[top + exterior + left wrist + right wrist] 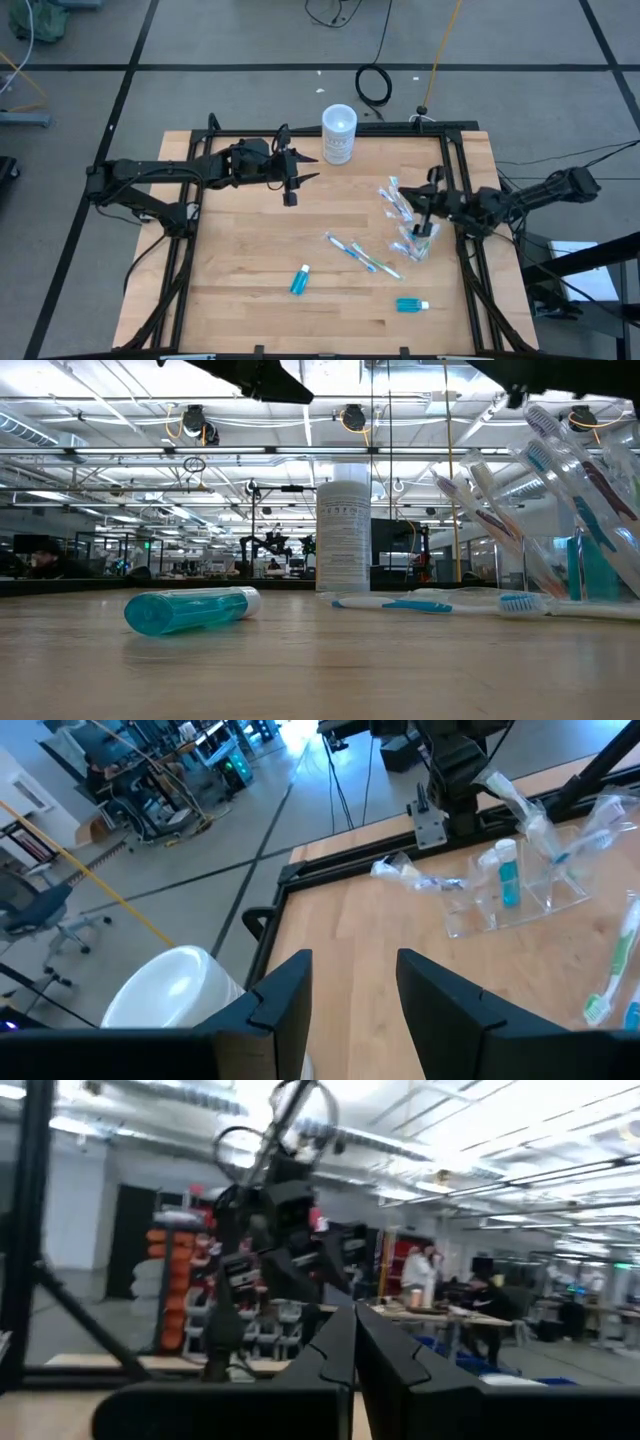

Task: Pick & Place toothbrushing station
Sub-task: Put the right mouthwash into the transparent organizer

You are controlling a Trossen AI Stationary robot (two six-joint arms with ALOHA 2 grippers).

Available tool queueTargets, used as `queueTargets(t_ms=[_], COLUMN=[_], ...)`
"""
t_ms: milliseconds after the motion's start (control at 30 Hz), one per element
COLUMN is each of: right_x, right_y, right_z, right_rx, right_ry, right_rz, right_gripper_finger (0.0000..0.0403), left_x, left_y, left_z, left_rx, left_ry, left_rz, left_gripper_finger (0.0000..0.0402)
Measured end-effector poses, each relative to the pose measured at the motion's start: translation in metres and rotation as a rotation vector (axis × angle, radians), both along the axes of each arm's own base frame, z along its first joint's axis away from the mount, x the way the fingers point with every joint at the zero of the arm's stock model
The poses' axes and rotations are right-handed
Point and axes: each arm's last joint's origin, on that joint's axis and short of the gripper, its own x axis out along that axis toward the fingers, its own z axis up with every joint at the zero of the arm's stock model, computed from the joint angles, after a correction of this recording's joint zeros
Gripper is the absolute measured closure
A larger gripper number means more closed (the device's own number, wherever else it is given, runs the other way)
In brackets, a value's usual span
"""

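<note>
- The clear plastic cup (417,243) stands near the table's (240,290) right edge, holding several toothbrushes (393,196) that fan toward the far edge, and a teal tube.
- The right gripper (427,218) moves high above the cup, its fingers pressed together with nothing between them.
- Two loose toothbrushes (352,251) lie mid-table; two teal tubes (300,280) lie toward the near edge.
- The left gripper (291,186), fingers parted, hangs near the far edge beside the white-lidded container (339,133).
</note>
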Motion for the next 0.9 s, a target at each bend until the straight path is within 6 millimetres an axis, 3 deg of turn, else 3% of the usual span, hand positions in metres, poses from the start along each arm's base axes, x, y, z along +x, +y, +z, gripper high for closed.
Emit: queueTargets(t_ms=[200,367,533,700,900], right_x=[0.024,0.047,0.072,0.086,0.100], right_y=[-0.002,0.006,0.023,0.043,0.080], right_z=[0.030,0.035,0.020,0.024,0.034], right_rx=[-0.028,0.115,0.193,0.263,0.204], right_ry=[0.156,0.334,0.515,0.564,0.689], right_rz=[0.011,0.152,0.281,0.393,0.459], right_gripper_finger=[0.0402,0.0403,0.0403,0.0403,0.0403], left_x=[-0.001,-0.002,-0.002,-0.002,-0.002], left_y=[0.000,0.000,0.000,0.000,0.000], left_z=[-0.002,-0.005,-0.006,-0.007,-0.007], left_rx=[-0.060,-0.060,-0.061,-0.052,-0.052], left_ry=[0.005,0.044,0.052,0.063,0.062], left_rz=[0.017,0.016,0.016,0.015,0.016], left_gripper_finger=[0.0249,0.0249,0.0249,0.0249,0.0249])
